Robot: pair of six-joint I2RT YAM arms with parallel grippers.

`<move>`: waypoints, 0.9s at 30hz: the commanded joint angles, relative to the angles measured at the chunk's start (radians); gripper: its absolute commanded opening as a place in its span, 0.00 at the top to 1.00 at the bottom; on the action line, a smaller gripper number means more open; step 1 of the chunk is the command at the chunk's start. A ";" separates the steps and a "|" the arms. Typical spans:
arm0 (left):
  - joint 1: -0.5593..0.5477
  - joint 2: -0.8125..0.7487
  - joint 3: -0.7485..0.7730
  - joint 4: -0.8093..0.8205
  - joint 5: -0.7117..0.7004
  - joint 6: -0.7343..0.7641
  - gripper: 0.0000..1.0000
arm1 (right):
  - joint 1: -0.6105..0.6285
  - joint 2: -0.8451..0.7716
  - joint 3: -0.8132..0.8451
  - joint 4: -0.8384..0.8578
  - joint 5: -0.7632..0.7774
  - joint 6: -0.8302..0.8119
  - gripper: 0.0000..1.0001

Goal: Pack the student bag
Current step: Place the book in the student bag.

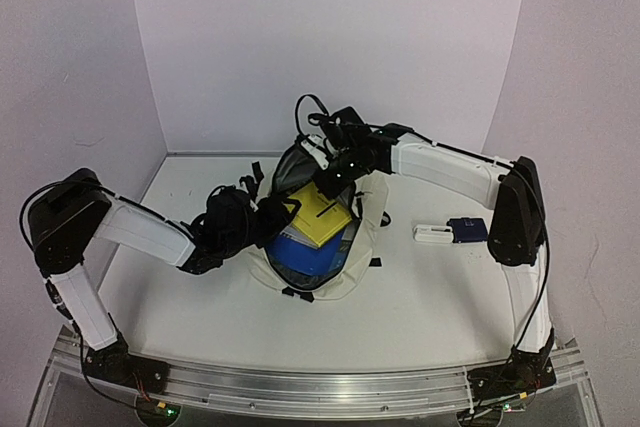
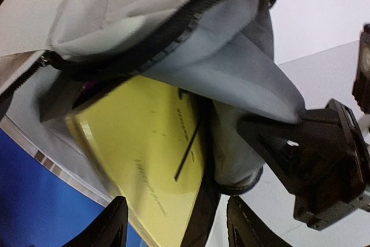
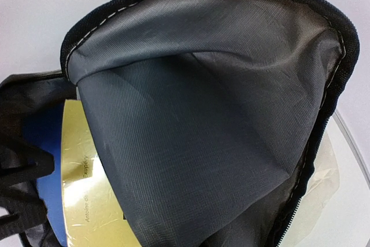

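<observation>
The student bag lies in the middle of the table with its mouth open. It is cream fabric with a black zipper and grey lining. A yellow book and a blue flat item lie in the opening. My right gripper is shut on the bag's upper flap and holds it raised. Its fingers pinch the lining and are hidden in its own wrist view. My left gripper is open at the bag's left rim, with the yellow book's edge just beyond its fingers.
A small white object and a dark blue one lie on the table to the right of the bag, near the right arm. Black straps trail at the bag's far left. Walls close in the back and both sides.
</observation>
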State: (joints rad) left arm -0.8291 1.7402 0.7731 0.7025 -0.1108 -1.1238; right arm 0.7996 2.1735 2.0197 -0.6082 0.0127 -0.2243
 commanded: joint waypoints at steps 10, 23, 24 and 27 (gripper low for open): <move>-0.023 0.052 0.022 -0.159 0.108 -0.002 0.59 | 0.002 -0.069 -0.020 0.033 -0.048 0.018 1.00; -0.024 0.324 0.432 -0.239 0.346 0.180 0.86 | 0.002 -0.088 -0.070 0.031 -0.097 0.052 1.00; -0.024 0.317 0.442 -0.249 0.342 0.189 0.86 | 0.002 -0.089 -0.076 0.031 -0.098 0.052 1.00; -0.019 0.267 0.415 -0.270 0.345 0.211 0.78 | 0.003 -0.093 -0.090 0.031 -0.092 0.049 1.00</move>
State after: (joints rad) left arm -0.8512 2.0684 1.1469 0.4287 0.1894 -0.9874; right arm 0.7875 2.1632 1.9446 -0.5930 -0.0341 -0.1959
